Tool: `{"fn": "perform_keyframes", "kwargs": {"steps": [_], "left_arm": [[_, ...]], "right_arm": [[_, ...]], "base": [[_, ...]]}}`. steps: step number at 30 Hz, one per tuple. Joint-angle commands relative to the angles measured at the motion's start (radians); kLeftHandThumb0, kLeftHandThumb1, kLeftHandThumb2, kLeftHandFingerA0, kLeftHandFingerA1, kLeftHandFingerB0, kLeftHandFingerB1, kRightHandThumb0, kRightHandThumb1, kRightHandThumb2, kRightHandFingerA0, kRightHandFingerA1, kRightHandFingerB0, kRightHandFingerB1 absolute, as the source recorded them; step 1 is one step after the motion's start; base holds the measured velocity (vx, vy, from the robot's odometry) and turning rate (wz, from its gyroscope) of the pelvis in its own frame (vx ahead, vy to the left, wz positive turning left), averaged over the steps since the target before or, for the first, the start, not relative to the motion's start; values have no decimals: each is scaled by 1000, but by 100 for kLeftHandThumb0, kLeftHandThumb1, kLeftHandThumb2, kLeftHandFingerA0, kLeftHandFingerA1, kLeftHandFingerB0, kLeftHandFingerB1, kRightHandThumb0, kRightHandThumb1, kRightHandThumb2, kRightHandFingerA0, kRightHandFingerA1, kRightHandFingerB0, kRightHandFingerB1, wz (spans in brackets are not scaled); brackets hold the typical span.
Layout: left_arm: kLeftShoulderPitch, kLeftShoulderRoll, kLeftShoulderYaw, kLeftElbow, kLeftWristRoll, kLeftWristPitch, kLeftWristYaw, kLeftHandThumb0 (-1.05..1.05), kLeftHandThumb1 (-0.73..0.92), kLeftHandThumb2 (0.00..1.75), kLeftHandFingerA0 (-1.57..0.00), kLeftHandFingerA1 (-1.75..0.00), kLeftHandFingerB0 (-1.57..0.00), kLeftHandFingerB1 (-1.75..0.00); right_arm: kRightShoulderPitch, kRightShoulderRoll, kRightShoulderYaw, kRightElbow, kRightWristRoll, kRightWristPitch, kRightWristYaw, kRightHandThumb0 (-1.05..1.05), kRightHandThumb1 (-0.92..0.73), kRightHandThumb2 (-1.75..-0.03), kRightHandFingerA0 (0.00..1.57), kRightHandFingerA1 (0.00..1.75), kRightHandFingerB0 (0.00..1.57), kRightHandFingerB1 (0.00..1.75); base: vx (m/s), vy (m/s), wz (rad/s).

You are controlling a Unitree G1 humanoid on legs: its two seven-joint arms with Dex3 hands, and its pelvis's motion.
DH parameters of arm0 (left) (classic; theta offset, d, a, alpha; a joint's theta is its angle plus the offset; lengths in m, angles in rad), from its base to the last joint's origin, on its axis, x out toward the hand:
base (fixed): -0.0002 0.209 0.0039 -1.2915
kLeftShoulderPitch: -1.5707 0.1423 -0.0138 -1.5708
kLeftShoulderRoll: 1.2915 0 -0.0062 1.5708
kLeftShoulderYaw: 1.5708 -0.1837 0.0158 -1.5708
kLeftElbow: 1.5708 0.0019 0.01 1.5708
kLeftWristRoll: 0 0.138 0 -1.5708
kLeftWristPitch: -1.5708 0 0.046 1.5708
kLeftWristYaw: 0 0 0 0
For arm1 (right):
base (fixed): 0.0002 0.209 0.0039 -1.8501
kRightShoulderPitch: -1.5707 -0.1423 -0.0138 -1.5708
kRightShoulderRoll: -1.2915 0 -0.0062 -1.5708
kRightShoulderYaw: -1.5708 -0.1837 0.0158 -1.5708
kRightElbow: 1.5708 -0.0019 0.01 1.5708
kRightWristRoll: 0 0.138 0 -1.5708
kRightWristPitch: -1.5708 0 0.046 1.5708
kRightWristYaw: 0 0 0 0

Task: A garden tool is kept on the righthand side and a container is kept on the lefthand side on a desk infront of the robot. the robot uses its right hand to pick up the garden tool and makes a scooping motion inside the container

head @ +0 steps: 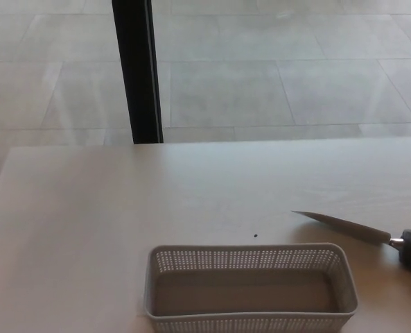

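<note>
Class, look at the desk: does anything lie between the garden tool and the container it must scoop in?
Nothing visible does. The garden tool lies on the desk just right of and behind the container, with only bare desk and a tiny dark speck nearby. No robot hand is in view.
</note>
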State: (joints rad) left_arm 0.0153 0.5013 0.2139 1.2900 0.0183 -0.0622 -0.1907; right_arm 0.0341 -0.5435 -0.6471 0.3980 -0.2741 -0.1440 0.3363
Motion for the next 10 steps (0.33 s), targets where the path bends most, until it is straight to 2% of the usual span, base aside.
{"fn": "perform_keyframes", "kwargs": {"steps": [1,4,5,6,7,8,9,10], "left_arm": [[11,1,-1,23,5,-9,38,-45,67,59,-65,-65,-58,-47],[11,-1,-3,25,8,-9,43,-45,67,59,-65,-65,-58,-47],[13,0,1,22,3,-10,36,-46,65,60,-63,-66,-57,-48],[17,-1,2,21,0,-4,35,-46,66,60,-68,-70,-60,-49],[20,0,-2,22,5,-4,37,-46,67,59,-66,-67,-60,-48],[24,0,1,23,3,-6,36,-45,67,59,-66,-67,-59,-49],[24,0,-1,22,4,-5,37,-46,67,60,-67,-70,-59,-49],[23,0,-4,21,7,-3,40,-46,67,60,-67,-70,-59,-49]], "right_arm": [[-5,245,-483,368,477,-33,-456,-39,-52,-109,18,69,1,55],[-15,249,-499,397,470,-45,-453,-39,-52,-109,18,69,1,55],[-15,256,-491,406,449,-30,-476,-76,-63,-95,23,86,5,58],[4,277,-482,447,443,-61,-454,-67,-79,-64,19,127,2,54],[13,291,-475,442,431,-48,-450,-70,-63,-97,30,87,1,49],[15,307,-478,442,429,-42,-456,-39,-55,-110,9,63,1,55],[20,317,-477,449,427,-44,-449,-73,-80,-60,2,116,0,49],[28,329,-474,459,424,-48,-438,-73,-80,-60,2,116,0,49]], "base": [[0,0,0],[0,0,0],[0,0,0],[0,0,0],[0,0,0],[0,0,0],[0,0,0],[0,0,0]]}}
